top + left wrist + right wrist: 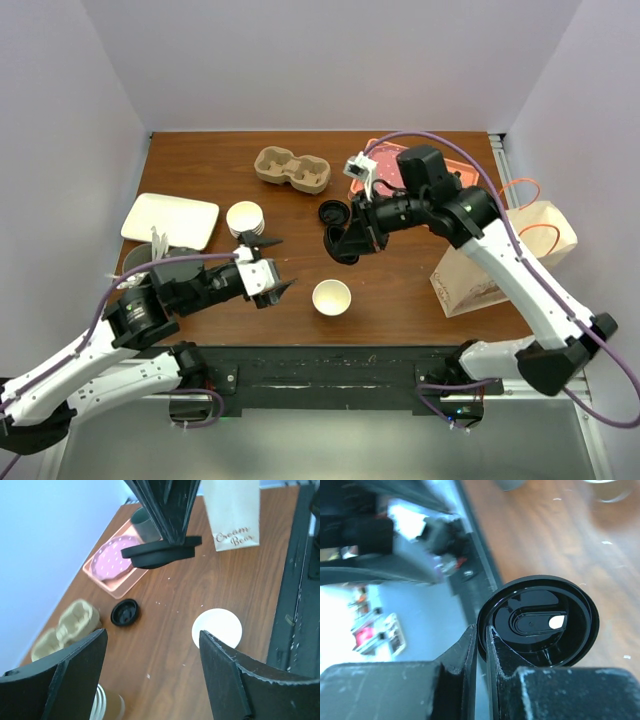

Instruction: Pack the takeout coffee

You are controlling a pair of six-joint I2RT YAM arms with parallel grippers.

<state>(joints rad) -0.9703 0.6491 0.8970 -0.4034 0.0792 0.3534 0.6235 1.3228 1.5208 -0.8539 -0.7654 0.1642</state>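
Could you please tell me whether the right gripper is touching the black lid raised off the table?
Touching. The right wrist view shows the right gripper with its jaws pinched shut on the rim of the black lid, no gap.

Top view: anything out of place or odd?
Nothing spilled. A loose black lid lies on the table by the pink tray, while the right gripper pinches a second lid by its rim; the white cup stands uncovered.
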